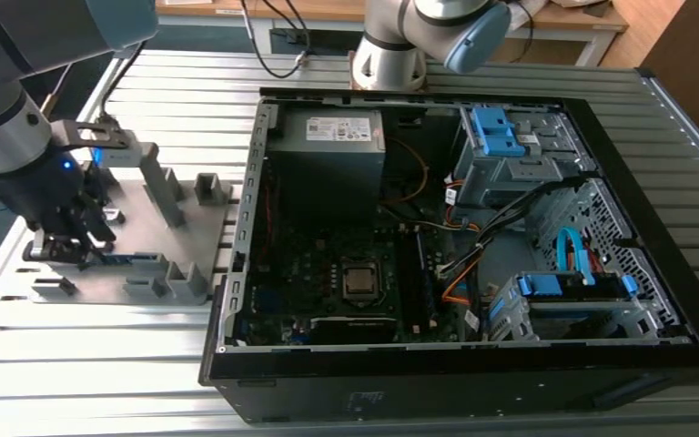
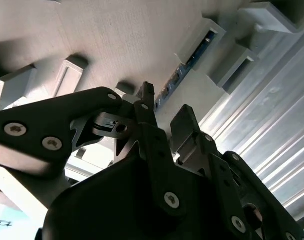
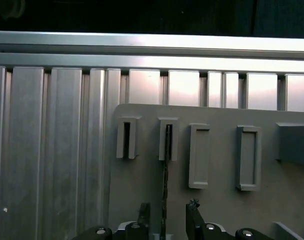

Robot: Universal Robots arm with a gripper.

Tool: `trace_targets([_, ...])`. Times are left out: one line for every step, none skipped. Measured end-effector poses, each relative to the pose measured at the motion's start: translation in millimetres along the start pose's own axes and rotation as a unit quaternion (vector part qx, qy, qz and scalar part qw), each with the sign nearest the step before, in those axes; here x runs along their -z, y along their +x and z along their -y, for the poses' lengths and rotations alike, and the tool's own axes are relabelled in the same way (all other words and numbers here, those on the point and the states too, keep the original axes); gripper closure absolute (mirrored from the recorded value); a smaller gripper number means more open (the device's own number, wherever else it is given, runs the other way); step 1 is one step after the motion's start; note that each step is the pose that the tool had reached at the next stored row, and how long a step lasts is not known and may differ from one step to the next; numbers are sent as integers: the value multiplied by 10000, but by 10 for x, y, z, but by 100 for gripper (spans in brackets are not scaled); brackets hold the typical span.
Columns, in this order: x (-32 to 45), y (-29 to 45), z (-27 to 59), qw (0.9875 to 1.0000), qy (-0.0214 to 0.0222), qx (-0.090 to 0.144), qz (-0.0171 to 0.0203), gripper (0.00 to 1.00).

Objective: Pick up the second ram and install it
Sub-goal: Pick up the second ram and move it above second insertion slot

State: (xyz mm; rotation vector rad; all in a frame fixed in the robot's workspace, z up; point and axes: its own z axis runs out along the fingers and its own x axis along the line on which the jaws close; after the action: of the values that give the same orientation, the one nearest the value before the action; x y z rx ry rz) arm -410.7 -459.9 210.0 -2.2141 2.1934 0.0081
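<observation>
My gripper [image 3: 168, 211] hangs open, holding nothing; the second ram [image 3: 165, 185] stands edge-on between my fingers [image 3: 193, 214], running lengthwise from its slotted block [image 3: 174, 140].

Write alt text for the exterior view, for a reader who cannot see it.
A robot arm's gripper hangs over a grey fixture plate at the exterior view's left, close by a blue ram. An open computer case lies beside it on a ribbed metal table.
</observation>
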Motion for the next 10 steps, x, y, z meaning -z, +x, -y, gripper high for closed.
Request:
trace_targets([-19, 10, 0, 10000, 0, 5, 0, 59])
trace_targets([-38, 14, 0, 10000, 1, 11, 1, 59])
trace_targets([-55, 15, -1, 10000, 0, 16, 1, 59])
trace_targets([-72, 15, -2, 10000, -1, 24, 0, 59])
trace_targets([-91, 16, -1, 10000, -1, 35, 1, 59])
trace_targets([-108, 17, -1, 10000, -1, 43, 1, 59])
trace_targets([-127, 17, -1, 10000, -1, 49, 1, 59])
trace_targets([-146, 18, -1, 10000, -2, 55, 1, 59])
trace_targets([-163, 18, -1, 10000, -2, 58, 1, 59])
trace_targets([-179, 18, -1, 10000, -2, 58, 1, 59])
